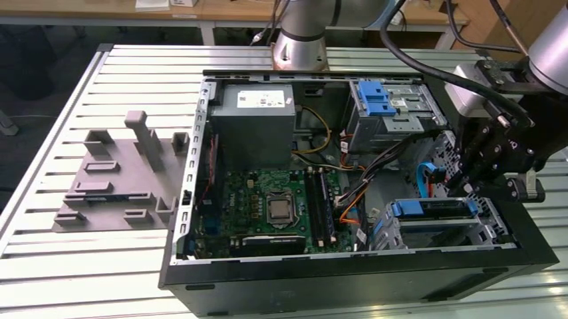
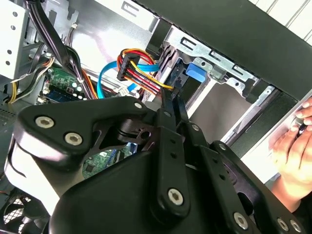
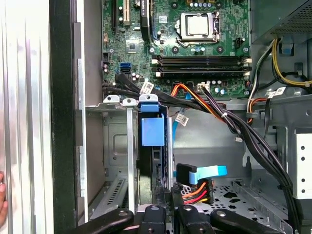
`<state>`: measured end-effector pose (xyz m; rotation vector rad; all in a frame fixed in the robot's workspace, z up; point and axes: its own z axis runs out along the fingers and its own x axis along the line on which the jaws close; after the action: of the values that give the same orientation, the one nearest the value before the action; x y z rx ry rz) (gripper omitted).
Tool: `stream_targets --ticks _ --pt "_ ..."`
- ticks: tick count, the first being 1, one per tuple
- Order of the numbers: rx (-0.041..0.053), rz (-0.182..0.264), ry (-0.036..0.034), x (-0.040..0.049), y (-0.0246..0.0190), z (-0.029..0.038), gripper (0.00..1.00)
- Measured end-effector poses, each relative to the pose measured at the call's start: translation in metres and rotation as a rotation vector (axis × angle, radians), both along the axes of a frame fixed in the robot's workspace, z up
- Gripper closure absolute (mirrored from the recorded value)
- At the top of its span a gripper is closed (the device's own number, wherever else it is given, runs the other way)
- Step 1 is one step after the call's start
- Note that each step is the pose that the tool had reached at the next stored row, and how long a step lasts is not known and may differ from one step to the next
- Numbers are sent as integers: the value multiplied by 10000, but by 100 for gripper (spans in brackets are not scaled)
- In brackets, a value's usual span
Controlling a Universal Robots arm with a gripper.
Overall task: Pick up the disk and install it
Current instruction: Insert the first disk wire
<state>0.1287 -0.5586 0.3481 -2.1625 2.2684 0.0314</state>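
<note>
A robot gripper point(image 1: 497, 174) hangs at the right of the frame in the exterior view, reaching down into an open computer case point(image 1: 355, 282) lying on a slatted counter point(image 1: 53, 266). Its black fingers point(image 2: 171, 105) are drawn narrow, tips at the rear edge of the disk point(image 1: 432, 208), which sits in the drive cage at lower right with its blue tab point(image 3: 152, 130) showing. A person's hand point(image 2: 292, 146) rests at the counter's edge.

Silver-grey arm point(image 1: 302, 30), black cables; black gripper point(image 2: 170, 105), linkage bars, silver screw heads.
</note>
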Motion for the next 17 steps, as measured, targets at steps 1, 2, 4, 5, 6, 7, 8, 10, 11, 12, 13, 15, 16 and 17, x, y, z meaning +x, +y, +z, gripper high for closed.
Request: stream_targets --ticks 1,2,4,5,6,7,8,10,11,12,13,15,16,17 --pt "0 0 0 0 0 0 84" --pt "0 0 0 0 0 0 84" --pt "-2 0 0 0 0 0 84" --pt "-10 -1 5 0 -1 0 84" --pt "-16 0 18 3 -1 0 84" --pt "-15 -1 45 5 0 -2 84" --pt "-15 -2 86 8 -1 -5 84" --pt "-14 -28 175 10 -3 -18 84" --pt "-14 -62 198 9 -4 -28 84" --pt "-14 -115 209 9 -4 -38 84" --pt "-14 -185 213 10 -4 -48 84" --pt "-16 -299 214 10 -4 -55 84" --pt "-13 -305 214 10 -4 -58 84" --pt "-10 -305 214 10 -5 -62 84"
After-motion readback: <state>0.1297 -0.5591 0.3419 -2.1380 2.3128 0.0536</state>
